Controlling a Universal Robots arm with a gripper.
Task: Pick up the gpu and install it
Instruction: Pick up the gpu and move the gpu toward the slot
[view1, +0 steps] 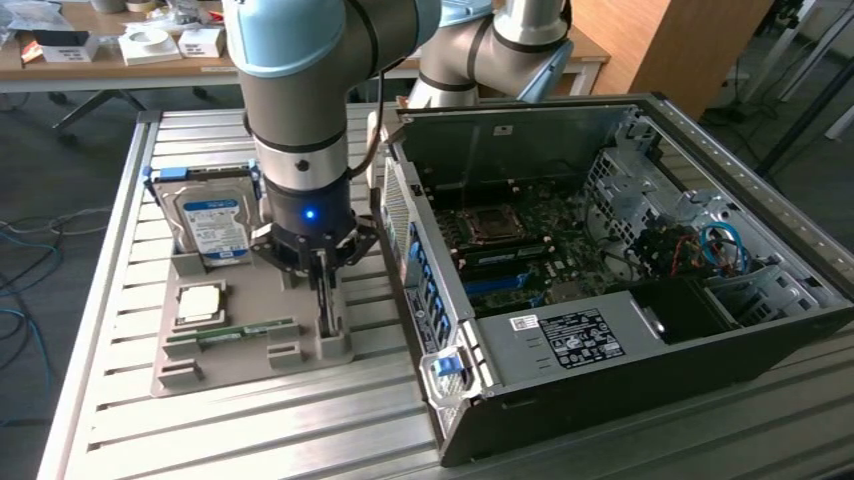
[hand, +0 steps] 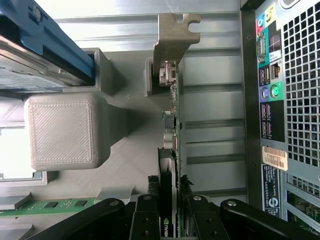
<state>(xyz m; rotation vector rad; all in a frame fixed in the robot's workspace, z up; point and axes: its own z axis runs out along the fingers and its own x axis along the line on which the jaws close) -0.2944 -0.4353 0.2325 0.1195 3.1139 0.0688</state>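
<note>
From my station I see the pincer (view1: 324, 298) lowered into the grey plastic holder (view1: 240, 362) on the ribbed aluminium bench (view1: 267, 432). In the wrist view its black jointed fingers (hand: 146, 216) stand partly closed, pressed against both faces of the gpu (hand: 172, 116).

The gpu stands on edge in a slot of the holder, so I see it as a thin green strip studded with small metal parts. Its bent silver bracket (hand: 173, 34) is at the far end from the pincer. It has not been lifted out of the slot.

Beside it is a rounded square block (hand: 62, 131) of the holder, showing fine layered print lines. In the exterior view the holder also carries:
- a silver hard drive (view1: 214, 225) with a blue label, standing upright
- a flat square processor chip (view1: 200, 300)
- a narrow green RAM stick (view1: 247, 331)

Just to the exterior view's right lies the open computer case (view1: 607, 345), dark sheet metal with a perforated rear grille and coloured ports.
</note>
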